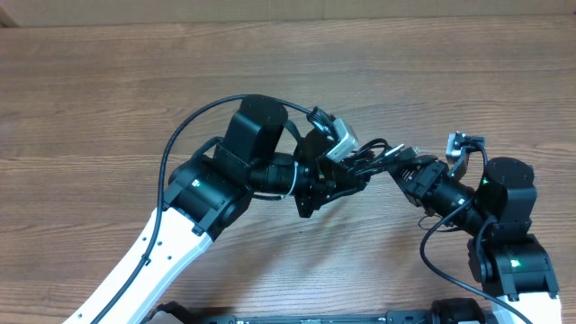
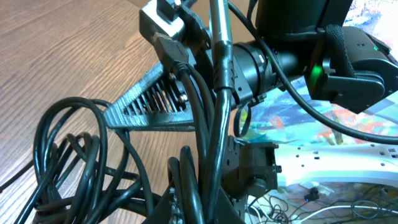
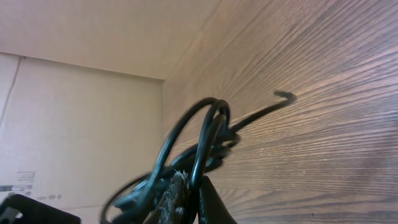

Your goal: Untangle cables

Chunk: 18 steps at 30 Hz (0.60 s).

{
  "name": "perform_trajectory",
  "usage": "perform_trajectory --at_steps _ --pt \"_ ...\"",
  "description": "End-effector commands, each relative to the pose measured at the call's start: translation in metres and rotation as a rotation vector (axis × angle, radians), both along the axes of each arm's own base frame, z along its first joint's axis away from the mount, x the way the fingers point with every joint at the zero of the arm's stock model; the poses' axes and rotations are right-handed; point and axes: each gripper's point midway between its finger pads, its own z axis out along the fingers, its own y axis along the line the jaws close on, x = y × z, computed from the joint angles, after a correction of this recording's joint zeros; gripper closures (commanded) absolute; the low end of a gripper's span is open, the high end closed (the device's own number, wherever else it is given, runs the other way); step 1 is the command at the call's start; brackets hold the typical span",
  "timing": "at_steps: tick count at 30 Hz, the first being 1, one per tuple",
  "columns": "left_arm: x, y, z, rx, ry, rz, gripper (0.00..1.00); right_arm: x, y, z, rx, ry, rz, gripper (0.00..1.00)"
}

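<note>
One tangled bunch of thin black cables (image 1: 371,155) hangs at the middle of the wooden table (image 1: 135,90), between two arms that reach in from the near edge. The strands overlap too much for a count, but the right wrist view shows at least three looping together, and one loose plug end (image 3: 286,94) reaches out over the wood. The left gripper (image 1: 335,180) points right, its wrist bent hard, with cords crowding its fingers; its jaws are nearly shut on the cords. The right gripper (image 1: 400,166) points left and meets it, jaws nearly together and pinching the cords.
</note>
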Motion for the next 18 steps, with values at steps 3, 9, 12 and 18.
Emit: perform_trajectory --at_steps 3,9,12,18 --pt "0.005 0.008 0.025 -0.079 -0.059 -0.03 0.96 0.001 -0.006 -0.002 -0.07 -0.02 -0.012 0.96" --pt "0.013 0.02 0.031 -0.111 -0.047 -0.025 0.96 -0.002 -0.016 -0.02 -0.115 0.052 -0.063 0.96" --pt "0.018 0.025 0.032 -0.118 -0.04 -0.014 0.96 -0.003 -0.016 -0.022 -0.123 0.06 -0.063 0.96" --pt "0.031 0.037 0.029 -0.109 -0.015 0.041 0.96 -0.009 -0.022 -0.036 -0.175 0.106 -0.07 0.96"
